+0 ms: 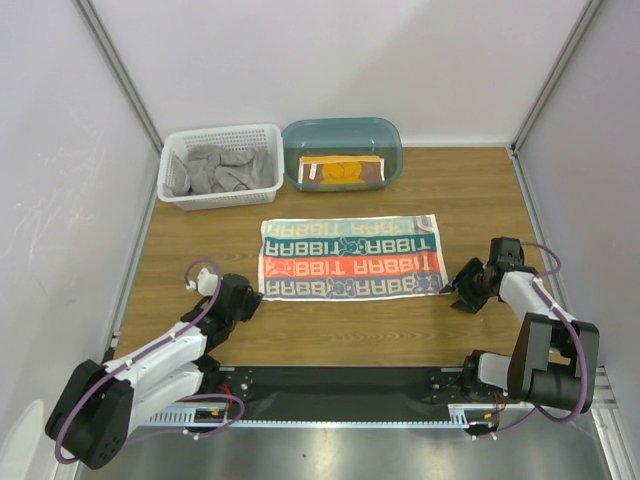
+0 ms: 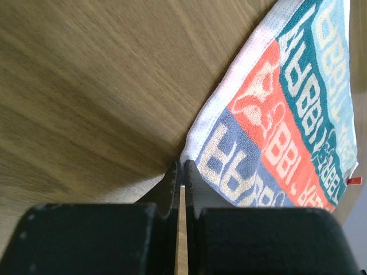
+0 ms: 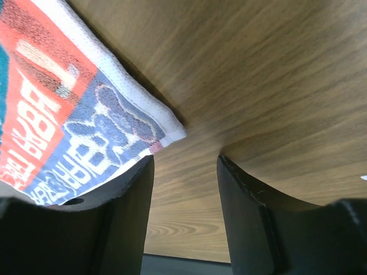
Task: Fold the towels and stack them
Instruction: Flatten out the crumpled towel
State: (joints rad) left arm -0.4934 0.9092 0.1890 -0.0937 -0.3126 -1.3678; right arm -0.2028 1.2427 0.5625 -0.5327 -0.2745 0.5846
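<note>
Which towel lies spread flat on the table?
The striped lettered towel; the grey towel sits crumpled in the basket, the brown one in the tub.

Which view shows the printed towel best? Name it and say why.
Top external: the printed towel lies spread flat, whole. Left wrist shows only one corner, pinched in the left hand; right wrist only another corner, beside the open right hand.

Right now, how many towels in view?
3: printed towel flat at centre; grey towel in white basket; brown towel in teal tub. More may hide under the grey.

bright even light, soft shadows, fg slightly blurry
</note>
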